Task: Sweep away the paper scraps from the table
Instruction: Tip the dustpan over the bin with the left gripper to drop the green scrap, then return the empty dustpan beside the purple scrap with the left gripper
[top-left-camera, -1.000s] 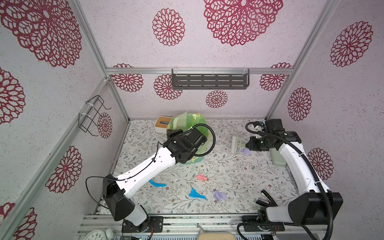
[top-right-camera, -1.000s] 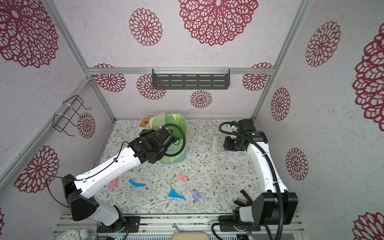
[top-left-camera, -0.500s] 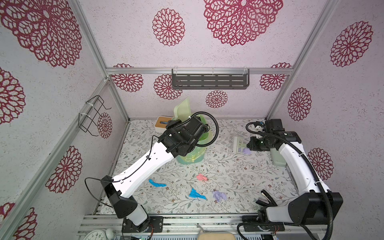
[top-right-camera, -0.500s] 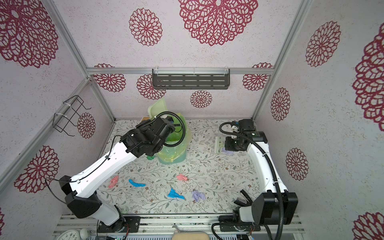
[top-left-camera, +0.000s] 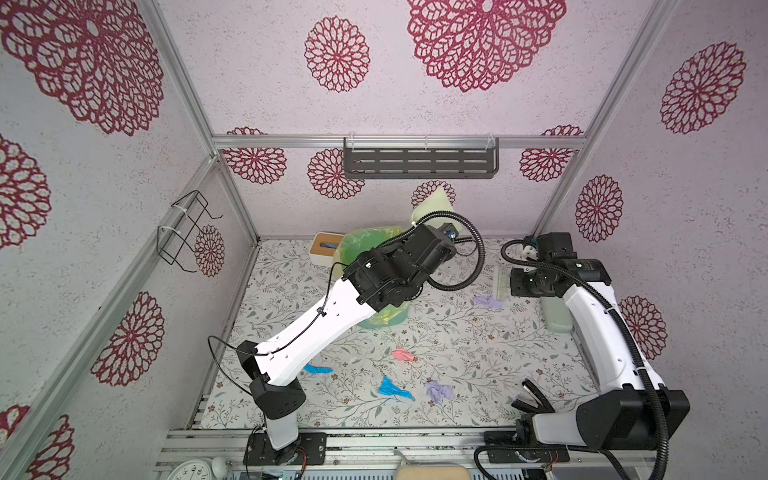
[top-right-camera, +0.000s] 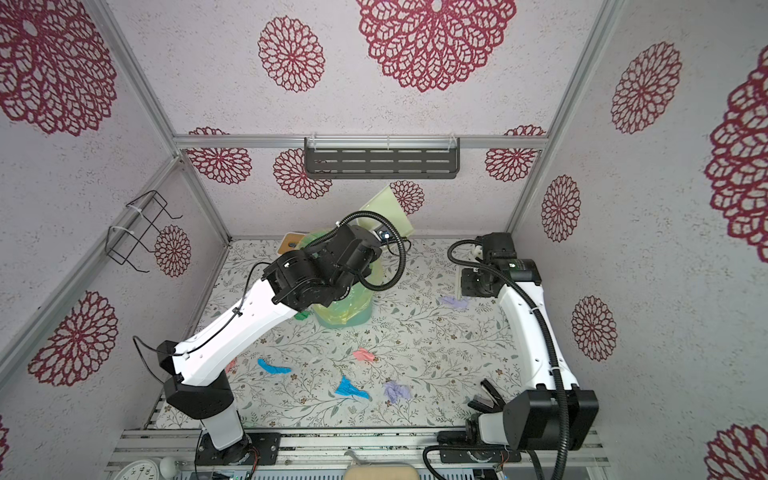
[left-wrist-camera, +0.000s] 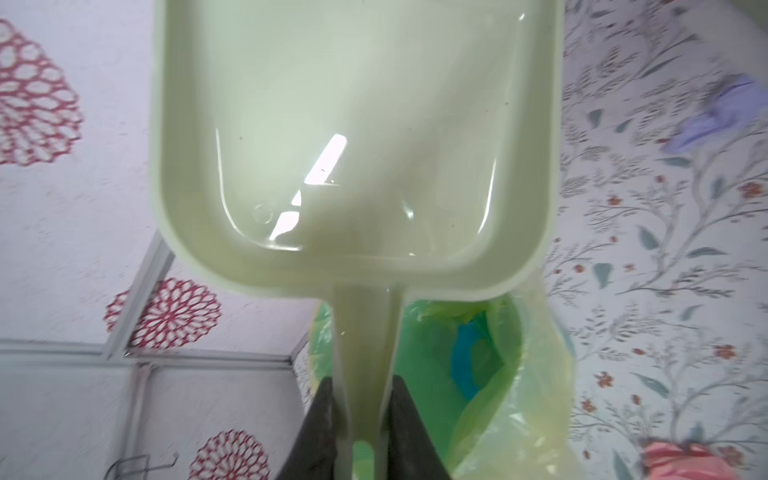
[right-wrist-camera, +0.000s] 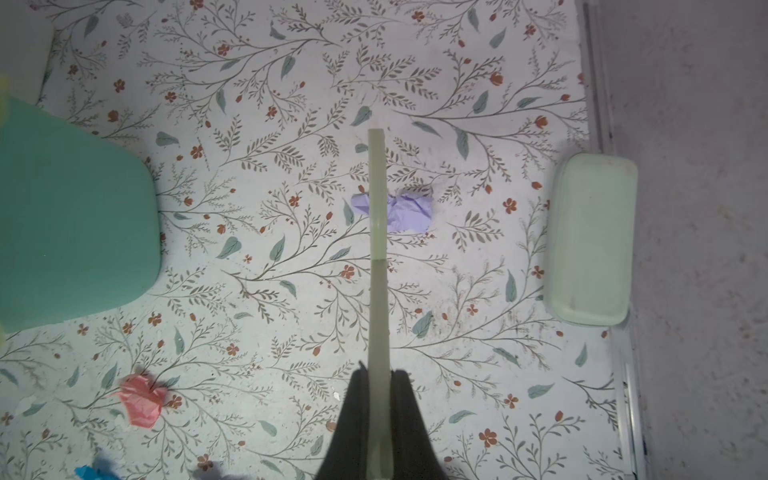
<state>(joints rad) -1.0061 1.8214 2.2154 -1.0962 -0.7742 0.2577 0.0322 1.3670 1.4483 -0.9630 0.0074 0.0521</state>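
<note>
Table (top-left-camera: 498, 340) right-centre open; roughly five scraps (top-left-camera: 392, 387) toward front.

Table (top-left-camera: 478, 345): leaf-printed.
Paper scraps (top-left-camera: 403, 355): I see blue, pink, lilac, scattered.
Bin (top-left-camera: 384, 322): standing toward the back.
Pale box (top-left-camera: 557, 309): by right edge.

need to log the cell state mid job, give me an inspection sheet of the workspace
surface: table flat, leaf print.
job's things: at least five loose on the table: pink scrap, blue scraps, lilac scraps; blue paper inside the bin.
clutter: black stapler-like item, pale green box, wood-topped box.
grippers: left gripper shut on the dustpan handle, pan raised above the bin, nothing in it; right gripper shut on the brush, next to a lilac scrap.
cables: black hoses loop off both arms; no snag seen.
surroundings: rosette walls, grey shelf, wire rack.
</note>
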